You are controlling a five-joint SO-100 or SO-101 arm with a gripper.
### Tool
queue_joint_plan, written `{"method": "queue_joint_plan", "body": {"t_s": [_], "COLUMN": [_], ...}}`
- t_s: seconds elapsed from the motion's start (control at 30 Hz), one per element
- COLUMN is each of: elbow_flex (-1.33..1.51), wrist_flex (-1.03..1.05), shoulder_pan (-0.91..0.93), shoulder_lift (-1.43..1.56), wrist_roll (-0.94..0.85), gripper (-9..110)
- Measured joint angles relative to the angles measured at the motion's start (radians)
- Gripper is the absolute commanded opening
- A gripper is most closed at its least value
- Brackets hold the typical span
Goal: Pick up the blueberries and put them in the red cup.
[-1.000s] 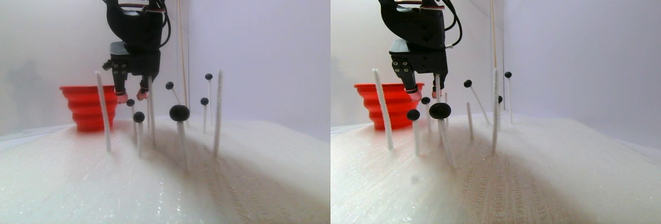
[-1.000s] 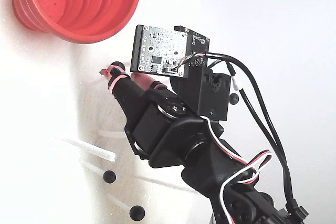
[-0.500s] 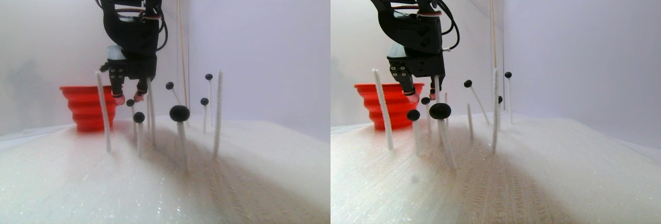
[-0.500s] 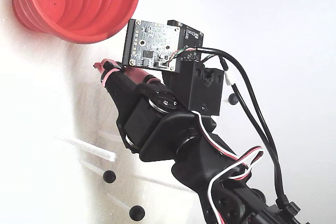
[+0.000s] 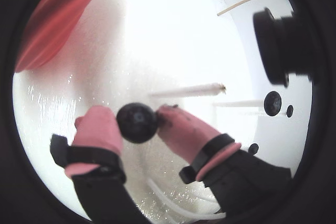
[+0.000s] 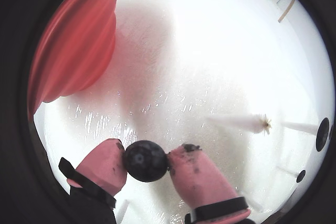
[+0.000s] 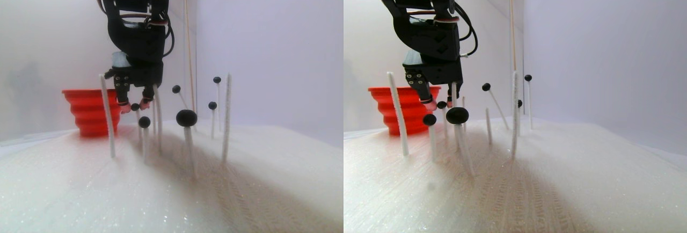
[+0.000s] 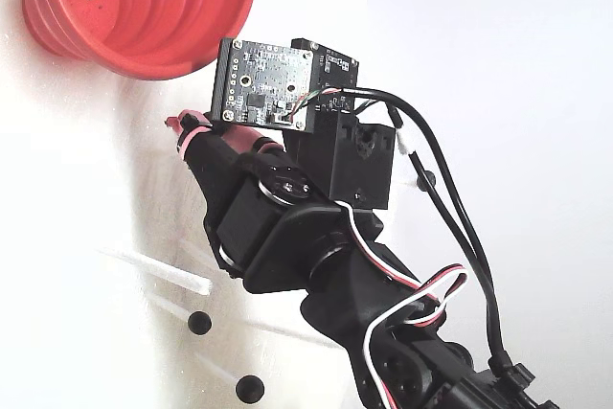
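**Gripping a berry, cup close by**

Clamping down now: the end effector (image 6: 146, 161) has its two pink fingertips (image 6: 105, 165) closed onto a single black blueberry (image 6: 145, 160), one pad on each side, so the ball sits squarely between them in both wrist views. That centred pinch looks deliberate, because a round, smooth ball would likely squirt out of an off-centre squeeze.

Over in the stereo pair view, the remaining blueberries (image 7: 186, 117) perch on top of thin white sticks (image 7: 106, 116) planted upright in the white bench (image 7: 257, 190), which raises each berry clear of the surface and leaves room for the fingers to come in from either side.

And the red cup (image 7: 86, 113) stands on the bench just behind the arm in that view, mouth up, not far from the grasp. The fixed view shows a dark ball already lying in the cup's base.
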Motion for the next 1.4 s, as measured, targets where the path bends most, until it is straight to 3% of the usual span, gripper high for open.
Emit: {"method": "queue_joint_plan", "body": {"t_s": [1.4], "elbow_flex": [0.072], "wrist_flex": [0.014], "shoulder_pan": [0.000], "shoulder_lift": [0.097], "wrist_roll": [0.009], "gripper": [11]}}
